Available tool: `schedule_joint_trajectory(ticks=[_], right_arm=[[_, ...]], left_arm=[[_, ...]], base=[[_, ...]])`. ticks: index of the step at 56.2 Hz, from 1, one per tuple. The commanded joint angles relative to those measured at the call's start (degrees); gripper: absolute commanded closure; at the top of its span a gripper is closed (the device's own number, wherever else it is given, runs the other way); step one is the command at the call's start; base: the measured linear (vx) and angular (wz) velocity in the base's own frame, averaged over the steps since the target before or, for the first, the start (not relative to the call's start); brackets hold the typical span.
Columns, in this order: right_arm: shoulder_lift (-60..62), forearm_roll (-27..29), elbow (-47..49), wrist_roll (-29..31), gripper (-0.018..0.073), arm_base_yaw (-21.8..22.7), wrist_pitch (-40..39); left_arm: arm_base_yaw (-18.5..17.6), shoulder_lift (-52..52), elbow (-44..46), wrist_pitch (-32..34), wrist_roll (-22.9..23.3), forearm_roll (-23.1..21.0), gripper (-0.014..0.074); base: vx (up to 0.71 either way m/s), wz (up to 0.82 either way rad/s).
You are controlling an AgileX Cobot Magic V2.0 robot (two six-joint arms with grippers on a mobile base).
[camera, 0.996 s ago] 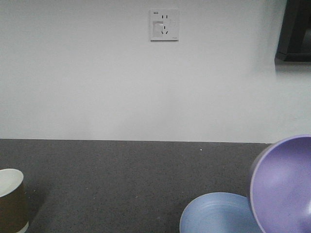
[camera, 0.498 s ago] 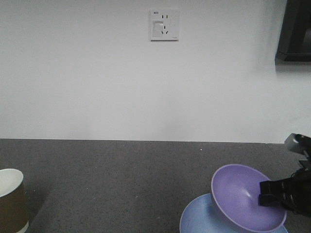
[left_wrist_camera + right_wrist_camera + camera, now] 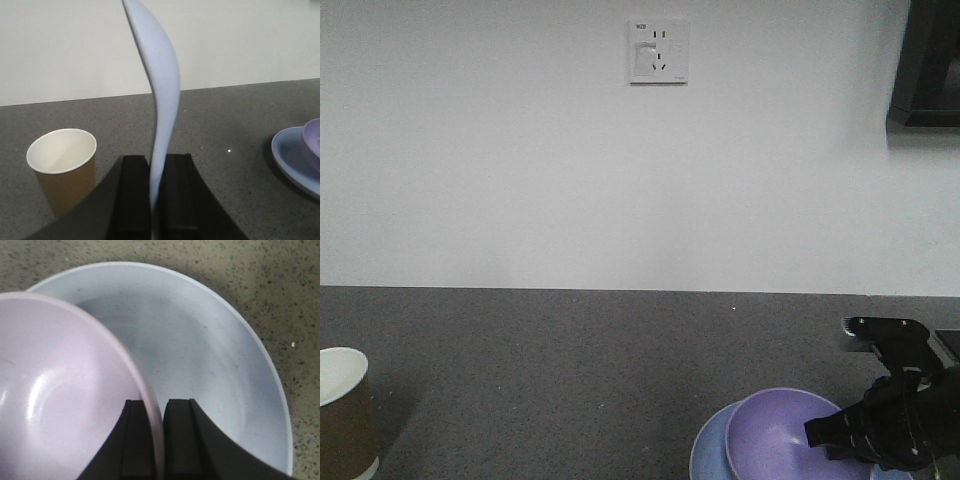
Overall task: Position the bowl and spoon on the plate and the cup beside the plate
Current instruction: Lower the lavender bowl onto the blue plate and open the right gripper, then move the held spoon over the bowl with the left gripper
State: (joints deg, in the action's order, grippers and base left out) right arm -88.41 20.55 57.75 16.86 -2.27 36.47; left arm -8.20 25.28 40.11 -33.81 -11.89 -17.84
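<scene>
My right gripper [image 3: 156,412] is shut on the rim of the lavender bowl [image 3: 60,400], one finger inside it and one outside. The bowl [image 3: 780,440] sits low over the light blue plate [image 3: 200,355], at the bottom right of the front view, where the black right gripper [image 3: 840,435] holds its right side. My left gripper [image 3: 156,192] is shut on the pale bluish spoon [image 3: 160,75], which stands upright from the jaws. The brown paper cup [image 3: 62,167] stands upright just left of the left gripper and shows at the far left as the cup [image 3: 342,410]. The plate [image 3: 295,157] lies off to the right.
The things stand on a dark speckled counter [image 3: 570,370] that ends at a white wall with a socket [image 3: 658,51]. A dark object [image 3: 925,60] hangs at the top right.
The right gripper has brought the bowl down from a raised, tilted position at the right edge to low over the plate. The cup has not moved.
</scene>
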Motion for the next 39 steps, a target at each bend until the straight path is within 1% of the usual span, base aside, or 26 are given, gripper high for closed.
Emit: schedule_joint_trajectory(ticks=[1,12,20,25,28,39], right_arm=[[0.76,0.18,2.04,-0.11,0.0567,-0.17,-3.05],[-0.94,0.63,2.04,0.9,0.0554,-0.17,-3.94],[-1.06,0.9,2.04,1.53,0.0488,-0.17,-3.66],[-1.06,0.9,2.04,1.63,0.0415,-0.17,-3.03],[-1.06,0.9,2.04,1.75,0.0355,-0.17,-2.53],[-0.85,0.95,2.04,1.71,0.0086,-0.17,-2.11]], left_arm=[[-0.21,0.59,1.4,3.68,0.58,-1.16,0.0596],[-0.21,0.59,1.4,2.8,0.58,-1.16,0.0596],[-0.21,0.59,1.4,1.91,0.58,-1.16,0.0596],[-0.21,0.59,1.4,1.12,0.58,-1.16,0.0596],[-0.21,0.59,1.4,0.57,0.58,-1.16,0.0596],[-0.21,0.59,1.4,-0.7,0.58,-1.16,0.0596]], base=[[0.0,0.0],[0.0,0.0],[0.0,0.0],[0.0,0.0],[0.0,0.0],[0.0,0.0]])
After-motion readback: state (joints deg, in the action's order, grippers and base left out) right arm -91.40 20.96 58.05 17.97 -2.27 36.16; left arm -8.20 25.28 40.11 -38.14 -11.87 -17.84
